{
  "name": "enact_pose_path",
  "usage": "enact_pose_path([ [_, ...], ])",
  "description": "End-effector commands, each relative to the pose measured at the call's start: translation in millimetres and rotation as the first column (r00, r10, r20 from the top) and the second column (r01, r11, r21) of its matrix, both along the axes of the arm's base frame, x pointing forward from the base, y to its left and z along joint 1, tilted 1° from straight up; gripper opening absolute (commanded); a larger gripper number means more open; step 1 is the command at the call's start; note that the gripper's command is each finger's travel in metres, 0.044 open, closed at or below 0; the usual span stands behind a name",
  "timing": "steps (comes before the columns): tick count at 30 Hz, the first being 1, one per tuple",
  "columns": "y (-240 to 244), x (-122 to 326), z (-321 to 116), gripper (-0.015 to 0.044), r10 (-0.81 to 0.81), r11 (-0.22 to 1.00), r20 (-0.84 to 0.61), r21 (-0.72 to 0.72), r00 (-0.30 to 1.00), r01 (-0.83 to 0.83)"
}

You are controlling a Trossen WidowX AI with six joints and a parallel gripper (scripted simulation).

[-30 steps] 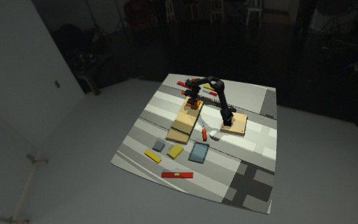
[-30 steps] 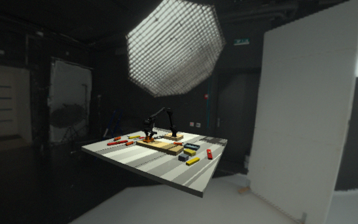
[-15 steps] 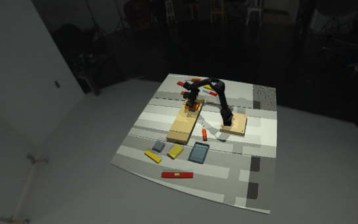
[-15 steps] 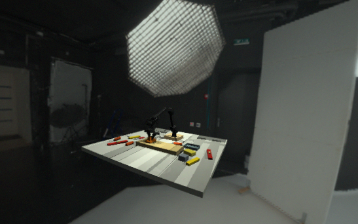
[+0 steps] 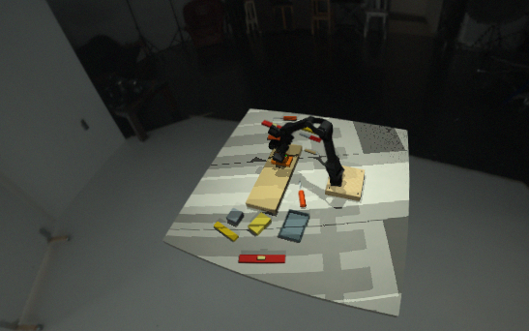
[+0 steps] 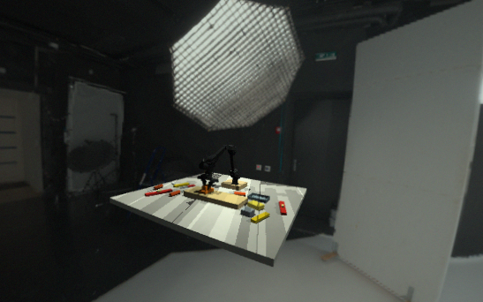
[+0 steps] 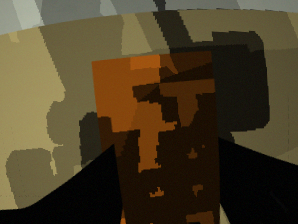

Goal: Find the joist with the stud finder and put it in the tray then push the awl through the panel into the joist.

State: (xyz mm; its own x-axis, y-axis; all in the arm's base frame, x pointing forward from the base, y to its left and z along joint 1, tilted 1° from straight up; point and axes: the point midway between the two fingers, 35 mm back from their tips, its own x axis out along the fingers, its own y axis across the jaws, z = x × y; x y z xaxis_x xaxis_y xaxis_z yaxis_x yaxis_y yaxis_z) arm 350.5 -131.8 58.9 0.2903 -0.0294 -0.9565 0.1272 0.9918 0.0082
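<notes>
Close up, the pincer (image 5: 281, 157) (image 6: 207, 187) (image 7: 161, 143) has the orange stud finder (image 5: 282, 162) (image 6: 207, 191) (image 7: 117, 97) pinched over the panel (image 5: 270, 186) (image 6: 220, 197) (image 7: 30, 75)! Only the wider views show the tray (image 5: 294, 225) (image 6: 259, 198), lying beyond the panel's end.

Black arm (image 5: 329, 140) (image 6: 232, 160) — slim, jointed links

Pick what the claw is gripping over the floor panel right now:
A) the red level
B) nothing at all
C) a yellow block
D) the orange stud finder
D: the wrist view shows the orange stud finder between the fingers of the claw, with the wooden floor panel beneath it.
</notes>
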Motion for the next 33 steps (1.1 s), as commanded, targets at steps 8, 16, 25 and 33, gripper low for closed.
enact_pose_path([
  [8, 27.3, 1.4, -0.2, 0.0000, 0.001, 1.000, -0.002, 0.003, 1.000, -0.001],
  [16, 44.9, 3.8, -0.1, 0.0000, 0.001, 1.000, -0.001, 0.004, 1.000, -0.001],
  [25, 64.8, 6.4, 0.2, 0.0000, 0.001, 1.000, -0.001, 0.006, 1.000, -0.001],
  [33, 82.4, 8.7, 0.4, 0.0000, 0.001, 1.000, -0.001, 0.008, 1.000, -0.001],
])
